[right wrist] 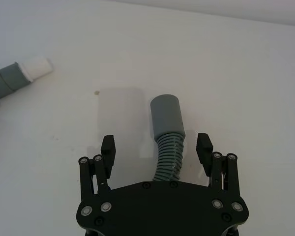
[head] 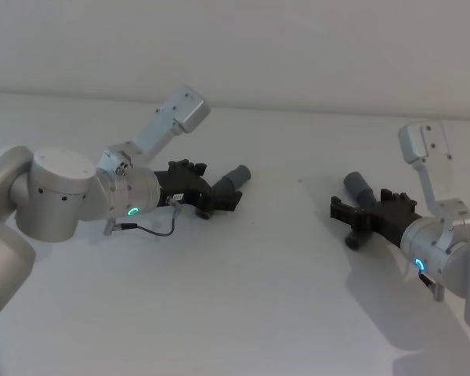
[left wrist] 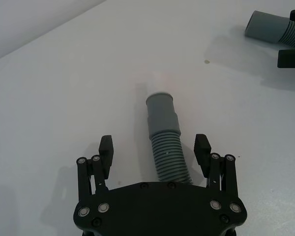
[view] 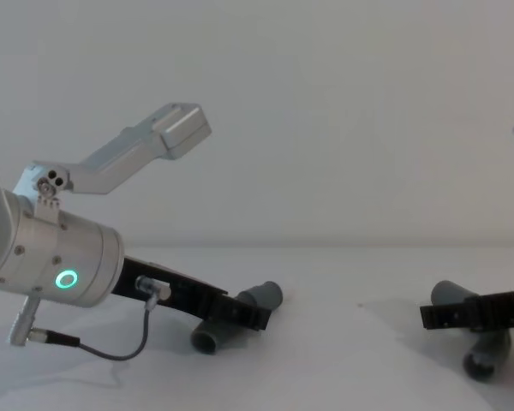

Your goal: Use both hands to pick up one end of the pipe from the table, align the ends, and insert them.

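Where the pale wall (head: pixel 298 47) begins, the matte off-white table (head: pixel 258 305) ends.

**Setting.** A broad, matte off-white table (head: pixel 243 313) fills the foreground and runs back to a plain, paler wall (head: pixel 298 47). The two meet along a soft horizontal seam (head: pixel 321 110), which in the chest view reads as a faint grey line. The light is even and diffuse, leaving only soft-edged grey shadows (head: pixel 423 356) on the tabletop. A tiny dark speck (left wrist: pixel 207 61) marks the surface.
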